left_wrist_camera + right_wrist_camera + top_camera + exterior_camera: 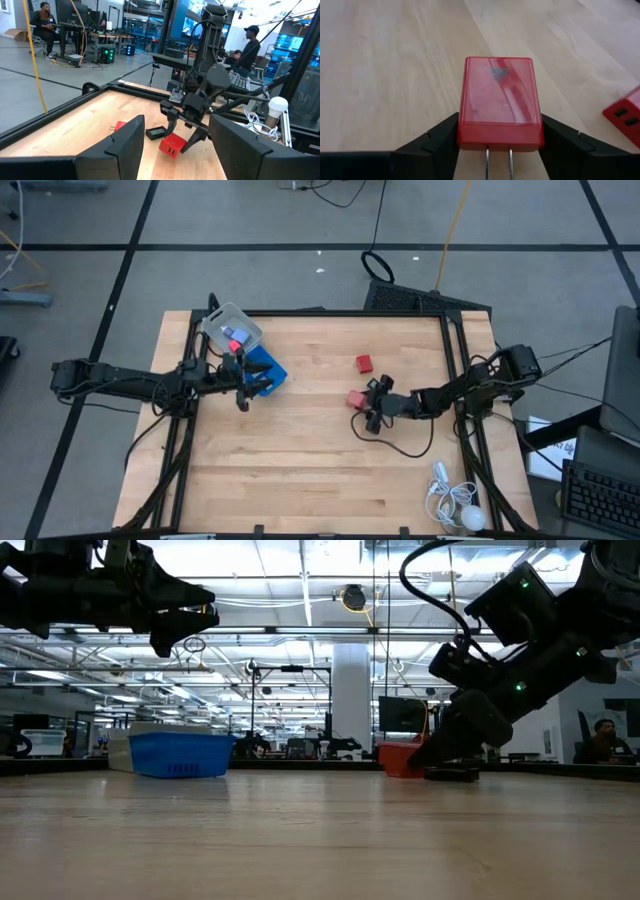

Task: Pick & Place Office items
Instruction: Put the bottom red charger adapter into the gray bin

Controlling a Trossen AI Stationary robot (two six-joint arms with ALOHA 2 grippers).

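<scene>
We see a glossy red plug block [500, 102], boxy with rounded edges and two metal prongs, held just above the pale wood table [300, 460] right of centre, the right gripper [368, 412] half-open with its matte black fingers [437, 137] pressed on both its sides. A second red block [364, 363] sits nearby. The left gripper [243, 385] hangs open and empty above the blue tray [270, 368], beside a clear plastic box [228, 328]

Items inside the clear plastic box [232, 330] look like small coloured blocks.
</scene>
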